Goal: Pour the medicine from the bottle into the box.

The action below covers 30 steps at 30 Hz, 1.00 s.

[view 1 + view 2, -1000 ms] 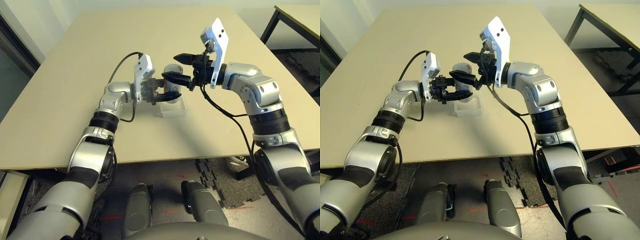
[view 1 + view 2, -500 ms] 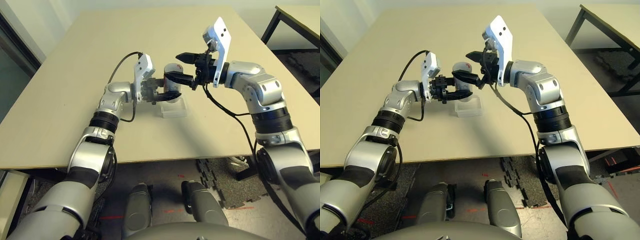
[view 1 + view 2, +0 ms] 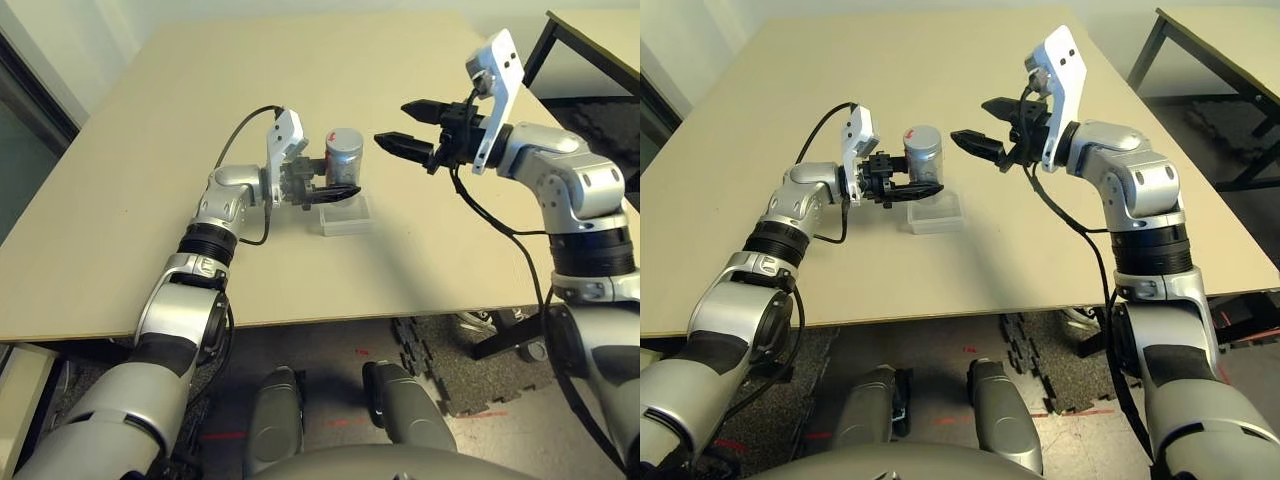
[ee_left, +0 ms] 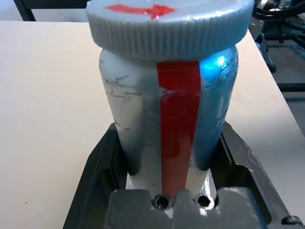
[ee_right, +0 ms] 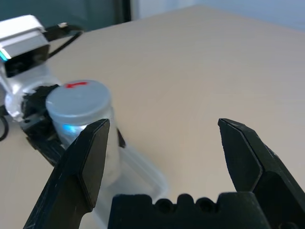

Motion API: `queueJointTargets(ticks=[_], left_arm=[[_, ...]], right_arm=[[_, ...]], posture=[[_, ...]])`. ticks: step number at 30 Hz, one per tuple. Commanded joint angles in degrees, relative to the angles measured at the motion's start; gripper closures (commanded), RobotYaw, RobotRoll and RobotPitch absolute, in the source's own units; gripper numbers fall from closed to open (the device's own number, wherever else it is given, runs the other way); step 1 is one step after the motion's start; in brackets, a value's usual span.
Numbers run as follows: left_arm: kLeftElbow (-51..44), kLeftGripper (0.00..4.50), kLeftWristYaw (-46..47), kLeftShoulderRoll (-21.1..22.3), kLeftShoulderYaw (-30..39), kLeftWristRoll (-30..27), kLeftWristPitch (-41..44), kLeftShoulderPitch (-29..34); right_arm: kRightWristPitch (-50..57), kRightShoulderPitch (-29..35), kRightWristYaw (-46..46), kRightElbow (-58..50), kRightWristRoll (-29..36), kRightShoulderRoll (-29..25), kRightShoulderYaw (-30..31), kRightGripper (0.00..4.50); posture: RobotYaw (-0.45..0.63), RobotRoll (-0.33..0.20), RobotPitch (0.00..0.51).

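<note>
Left gripper (image 3: pixel 335 190): fingers pinching the upright, capped bottle (image 3: pixel 343 157), seemingly just above the box (image 3: pixel 343 214).
Right gripper (image 3: pixel 412 125): fingers spread, empty, beside the bottle.

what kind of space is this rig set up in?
Likely a lab or office workroom, not a home. A plain beige table carries just the bottle, held by the left gripper, and the clear box. A second black-legged table stands nearby, with dark foam floor mats underneath.
</note>
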Motion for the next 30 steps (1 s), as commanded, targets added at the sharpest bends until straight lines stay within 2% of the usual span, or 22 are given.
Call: queueJointTargets(ticks=[1, 8, 14, 30], left_arm=[[0.34, 1.93, -0.54, 0.04, -0.22, 0.56, -0.51, -1.18], [0.32, 1.93, -0.46, 0.25, -0.25, 0.67, -0.4, -1.27], [0.47, 1.93, -0.44, 0.27, -0.25, 0.72, -0.49, -1.38], [0.87, 1.93, -0.1, -0.63, -0.17, 0.71, -1.01, -1.23]], right_arm=[[-0.36, 0.8, -0.02, 0.46, 0.04, -0.57, -0.97, 0.0], [5.63, 0.0, 0.21, -5.11, 5.42, 1.86, -1.01, 0.0], [8.66, -0.11, 0.8, -8.57, 7.18, 2.87, 1.12, 0.0], [2.11, -4.86, 1.26, -0.9, -0.55, 6.83, 8.18, 0.0]], posture=[[-0.19, 0.0, 0.089], [-0.19, 0.0, 0.088], [-0.19, 0.0, 0.087], [-0.18, 0.0, 0.088]])
